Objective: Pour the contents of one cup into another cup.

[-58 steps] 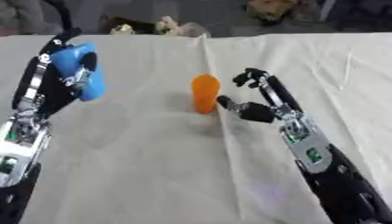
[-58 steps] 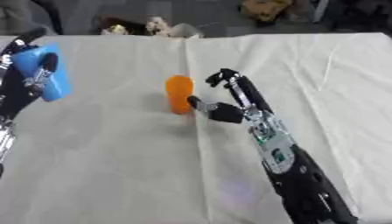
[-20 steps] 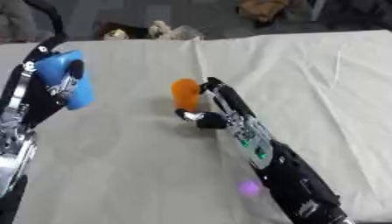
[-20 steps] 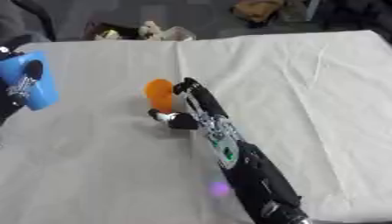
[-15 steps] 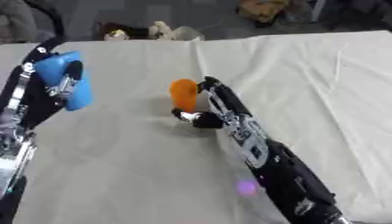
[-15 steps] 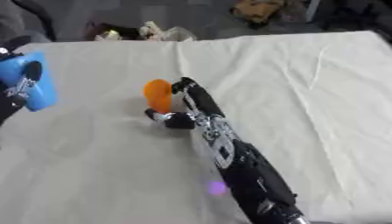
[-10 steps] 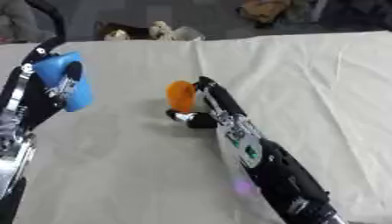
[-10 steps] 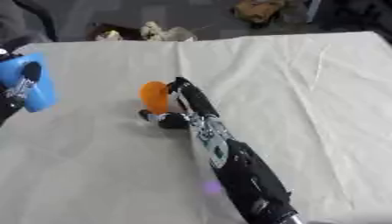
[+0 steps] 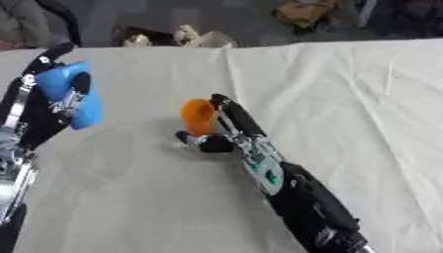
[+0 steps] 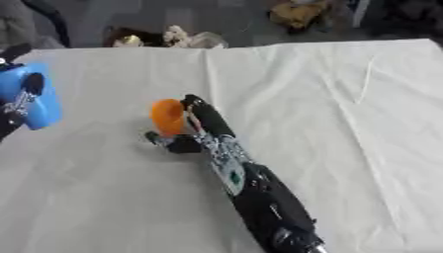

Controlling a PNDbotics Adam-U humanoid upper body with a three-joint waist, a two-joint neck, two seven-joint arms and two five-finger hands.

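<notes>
Right hand point(image 9: 216, 136) closed in | orange cup point(image 9: 197, 116) between fingers (upright)

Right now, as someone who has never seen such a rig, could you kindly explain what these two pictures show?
Both pictures come from a stereo camera in a humanoid robot's head, looking down at its work; the left eye and right eye views show the same moment from almost the same spot. The black and silver arms are the robot's own, steered by a person. The table is covered with a pale cloth. The left hand, at the view's left side, holds a blue cup raised above the cloth, fingers curled round it. The right hand reaches to an orange cup standing on the cloth and has its fingers round it. The job is to pour one cup into the other.
</notes>
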